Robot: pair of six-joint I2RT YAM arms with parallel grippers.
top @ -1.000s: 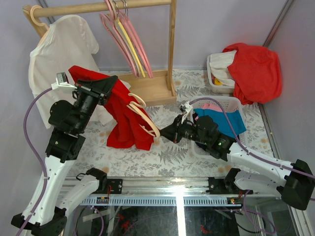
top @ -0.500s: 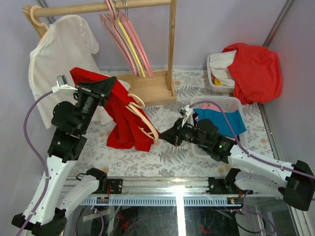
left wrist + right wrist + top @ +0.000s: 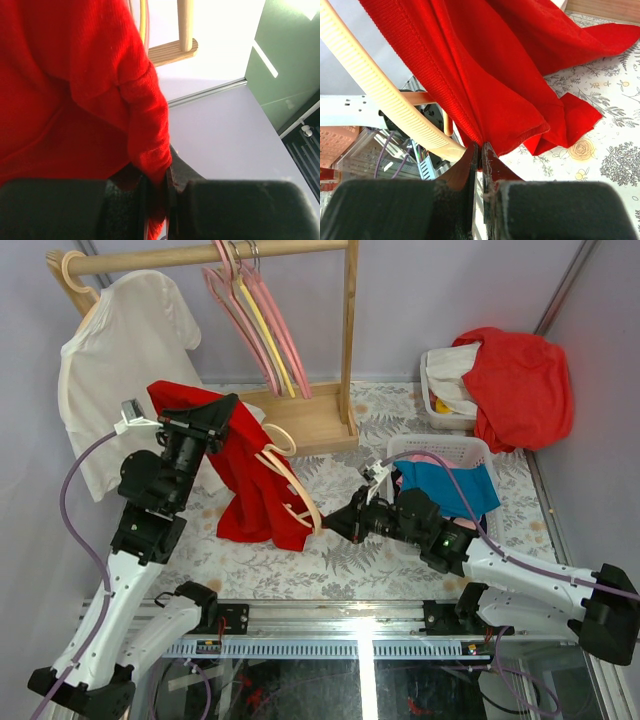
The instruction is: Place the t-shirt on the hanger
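Top external: t-shirt (image 3: 255, 490) hangs down onto the table, left gripper (image 3: 230, 408) clamped on its top, right gripper (image 3: 335, 524) clamped on its low edge by the hanger (image 3: 303, 495); I'd ease that edge slowly over the wood.

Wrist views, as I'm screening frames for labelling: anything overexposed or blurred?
Left wrist: the background beyond the t-shirt is blown out white, the left gripper soft up close. Right wrist: evenly lit, t-shirt weave and hanger sharp, only the right gripper blurred.

Bright even light, blurry foregrounds.
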